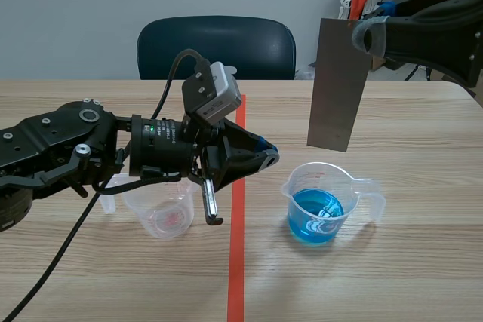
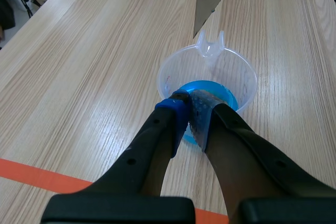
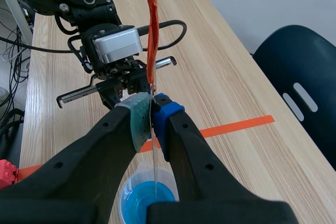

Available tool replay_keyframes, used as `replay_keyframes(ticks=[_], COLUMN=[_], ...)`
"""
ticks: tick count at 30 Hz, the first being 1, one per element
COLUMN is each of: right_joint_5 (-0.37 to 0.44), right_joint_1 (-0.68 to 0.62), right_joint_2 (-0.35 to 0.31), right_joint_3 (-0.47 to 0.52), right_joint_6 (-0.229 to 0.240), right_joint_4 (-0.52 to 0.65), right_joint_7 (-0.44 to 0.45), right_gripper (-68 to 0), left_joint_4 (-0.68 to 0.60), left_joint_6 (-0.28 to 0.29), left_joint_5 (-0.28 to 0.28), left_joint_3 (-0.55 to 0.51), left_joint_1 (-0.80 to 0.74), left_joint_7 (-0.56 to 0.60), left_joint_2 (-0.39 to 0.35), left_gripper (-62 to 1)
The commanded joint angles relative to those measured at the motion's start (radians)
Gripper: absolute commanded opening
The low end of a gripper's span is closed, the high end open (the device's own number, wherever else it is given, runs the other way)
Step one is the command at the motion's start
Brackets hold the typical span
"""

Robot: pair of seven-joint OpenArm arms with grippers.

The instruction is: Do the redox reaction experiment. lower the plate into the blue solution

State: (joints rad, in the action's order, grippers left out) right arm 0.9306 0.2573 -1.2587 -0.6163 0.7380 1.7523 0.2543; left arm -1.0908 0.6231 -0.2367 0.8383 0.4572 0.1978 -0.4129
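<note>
The right gripper pinches the grey metal plate, seen only edge-on from its wrist. The plate hangs above the beaker of blue solution, seemingly clear of it. The left gripper, closed on nothing, hides the beaker's near wall.

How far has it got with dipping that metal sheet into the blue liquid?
Done: the right pincer holds the flat grey metal plate. In hand: it hangs above the clear plastic beaker. Left: lowering it; its bottom edge is clear of the blue solution.
</note>
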Motion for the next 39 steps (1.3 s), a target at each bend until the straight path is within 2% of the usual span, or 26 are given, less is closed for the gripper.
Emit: replay_keyframes(ticks=[1,27,34,39], right_joint_5=[0.015,0.015,-0.007,-0.072], right_joint_1=[0.025,0.019,-0.011,-0.045], right_joint_2=[-0.018,-0.018,-0.018,-0.018], right_joint_3=[0.020,0.020,0.020,0.020], right_joint_6=[0.008,0.008,0.008,0.008], right_joint_4=[0.014,0.014,0.011,0.011], right_joint_7=[0.022,0.026,0.077,0.130], right_gripper=[-66.9,-66.9,-66.9,-66.9], left_joint_4=[-0.017,-0.017,-0.021,-0.094], left_joint_6=[0.001,0.000,0.000,0.000], left_joint_5=[-0.014,-0.014,-0.015,-0.094], left_joint_3=[-0.006,-0.006,-0.015,-0.089], left_joint_1=[0.008,0.008,-0.012,-0.112], left_joint_7=[0.014,0.033,0.081,0.182], left_joint_2=[0.002,-0.006,-0.082,-0.196], left_gripper=[-58.3,-58.3,-58.4,-58.4])
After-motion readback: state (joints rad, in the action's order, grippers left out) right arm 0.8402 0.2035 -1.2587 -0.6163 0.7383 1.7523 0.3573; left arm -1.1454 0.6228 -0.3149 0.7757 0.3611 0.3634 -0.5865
